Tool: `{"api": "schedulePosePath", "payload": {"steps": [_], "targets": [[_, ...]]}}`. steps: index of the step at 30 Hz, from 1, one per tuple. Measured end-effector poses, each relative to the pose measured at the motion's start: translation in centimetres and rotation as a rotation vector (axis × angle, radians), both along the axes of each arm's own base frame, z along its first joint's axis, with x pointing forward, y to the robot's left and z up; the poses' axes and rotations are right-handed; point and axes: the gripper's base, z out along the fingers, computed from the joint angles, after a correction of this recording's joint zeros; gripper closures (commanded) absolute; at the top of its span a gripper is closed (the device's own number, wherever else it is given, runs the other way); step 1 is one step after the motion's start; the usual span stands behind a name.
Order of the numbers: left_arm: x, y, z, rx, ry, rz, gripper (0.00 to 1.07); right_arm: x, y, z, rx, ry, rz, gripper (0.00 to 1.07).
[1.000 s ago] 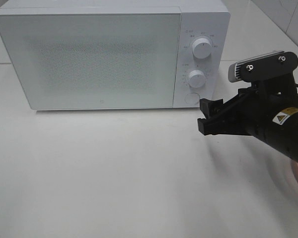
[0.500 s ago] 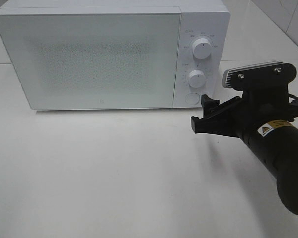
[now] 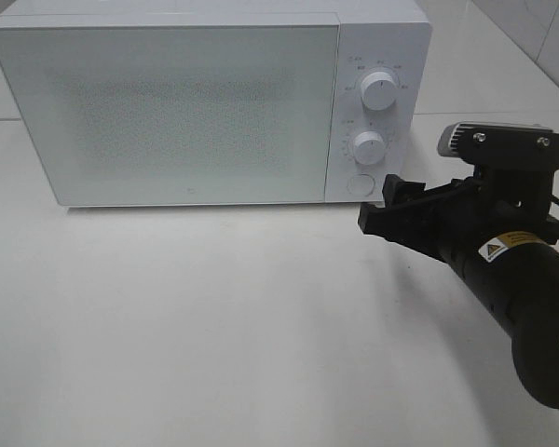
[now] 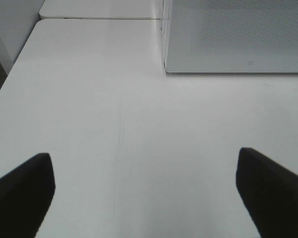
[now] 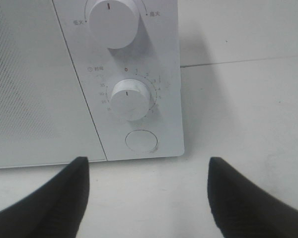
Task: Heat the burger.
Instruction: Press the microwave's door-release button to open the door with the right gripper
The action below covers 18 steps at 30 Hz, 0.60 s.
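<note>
The burger is not in view in any frame. The white microwave (image 3: 186, 102) stands at the back of the table with its door shut; it also shows in the left wrist view (image 4: 238, 34). My right gripper (image 3: 380, 207) is open and empty, just in front of the microwave's control panel, close to the round door button (image 3: 359, 183). In the right wrist view the gripper (image 5: 146, 198) points at that button (image 5: 141, 141), below the timer knob (image 5: 130, 98). My left gripper (image 4: 146, 198) is open and empty over bare table, out of the exterior view.
The control panel carries an upper knob (image 3: 379, 92) and a timer knob (image 3: 369, 147). The white table (image 3: 214, 317) stretches in front of the microwave. Its left edge shows in the left wrist view (image 4: 20, 64).
My right arm has swung and its gripper has moved a little left, closer to the control panel. The pink edge at the far right is now mostly covered by the arm.
</note>
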Motion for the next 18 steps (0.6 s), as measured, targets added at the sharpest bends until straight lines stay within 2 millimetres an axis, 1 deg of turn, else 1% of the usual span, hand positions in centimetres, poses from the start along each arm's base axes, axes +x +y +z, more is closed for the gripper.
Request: {"api": "schedulePosePath", "payload": {"steps": [1,2,3,4,5,6,7,8,9,10,11,12,13,14,15,16,17,18], "targets": [[0.0,0.0,0.0,0.0,0.0,0.0,0.16,0.0,0.0,0.0,0.0,0.0,0.0,0.46],[0.0,0.0,0.0,0.0,0.0,0.0,0.16,0.0,0.0,0.0,0.074,0.005,-0.022,0.49],[0.0,0.0,0.0,0.0,0.0,0.0,0.16,0.0,0.0,0.0,0.112,0.007,-0.033,0.51],[0.0,0.0,0.0,0.0,0.0,0.0,0.16,0.0,0.0,0.0,0.112,0.007,-0.033,0.51],[0.0,0.0,0.0,0.0,0.0,0.0,0.16,0.0,0.0,0.0,0.199,0.012,-0.058,0.56],[0.0,0.0,0.0,0.0,0.0,0.0,0.16,0.0,0.0,0.0,0.237,0.014,-0.069,0.57],[0.0,0.0,0.0,0.0,0.0,0.0,0.16,0.0,0.0,0.0,0.237,0.014,-0.069,0.57],[0.0,0.0,0.0,0.0,0.0,0.0,0.16,0.0,0.0,0.0,0.333,0.02,-0.097,0.62],[0.0,0.0,0.0,0.0,0.0,0.0,0.16,0.0,0.0,0.0,0.376,0.023,-0.11,0.64],[0.0,0.0,0.0,0.0,0.0,0.0,0.16,0.0,0.0,0.0,0.376,0.023,-0.11,0.64],[0.0,0.0,0.0,0.0,0.0,0.0,0.16,0.0,0.0,-0.01,0.471,0.03,-0.138,0.69],[0.0,0.0,0.0,0.0,0.0,0.0,0.16,0.0,0.0,-0.01,0.471,0.03,-0.138,0.69],[0.0,0.0,0.0,0.0,0.0,0.0,0.16,0.0,0.0,-0.01,0.584,0.037,-0.17,0.73],[0.0,0.0,0.0,0.0,0.0,0.0,0.16,0.0,-0.01,-0.01,0.639,0.04,-0.188,0.76],[0.0,0.0,0.0,0.0,0.0,0.0,0.16,0.0,-0.01,-0.01,0.639,0.04,-0.188,0.76],[0.0,0.0,0.0,0.0,0.0,0.0,0.16,0.0,-0.01,-0.01,0.735,0.046,-0.216,0.8],[0.0,0.0,0.0,0.0,0.0,0.0,0.16,0.0,-0.01,-0.01,0.735,0.046,-0.216,0.8],[0.0,0.0,0.0,0.0,0.0,0.0,0.16,-0.01,0.0,-0.03,0.828,0.054,-0.243,0.81]]}}
